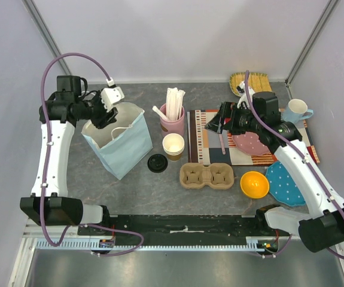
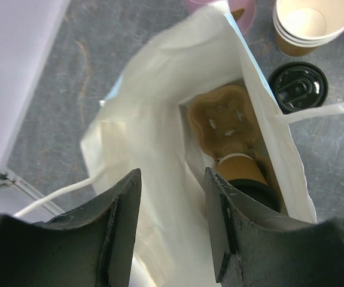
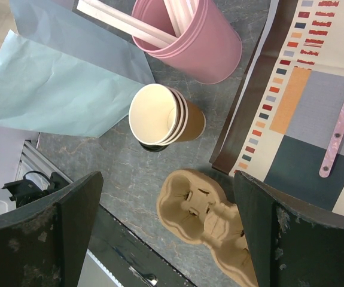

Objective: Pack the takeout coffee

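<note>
Inside the light blue paper bag [image 1: 124, 146] [image 2: 154, 101] lies a cardboard cup carrier [image 2: 219, 119]. The takeout coffee [image 2: 243, 170], a brown cup with a black lid, sits in the carrier's near slot. My left gripper [image 2: 172, 173] [image 1: 107, 111] hovers open over the bag's mouth, just left of the coffee, with nothing between its fingers. From the top view the coffee is hidden inside the bag. Over the placemat's left edge my right gripper [image 1: 215, 124] [image 3: 167, 179] stands wide open and holds nothing.
Right of the bag are a stack of lidless paper cups [image 1: 173, 145] [image 3: 160, 113], a loose black lid [image 1: 157, 162] [image 2: 298, 86], a second carrier [image 1: 206, 176] [image 3: 201, 209] and a pink cup of stirrers [image 1: 172, 116]. A placemat [image 1: 210, 149], plates, an orange bowl [image 1: 254, 184] and a mug [image 1: 296, 110] fill the right side.
</note>
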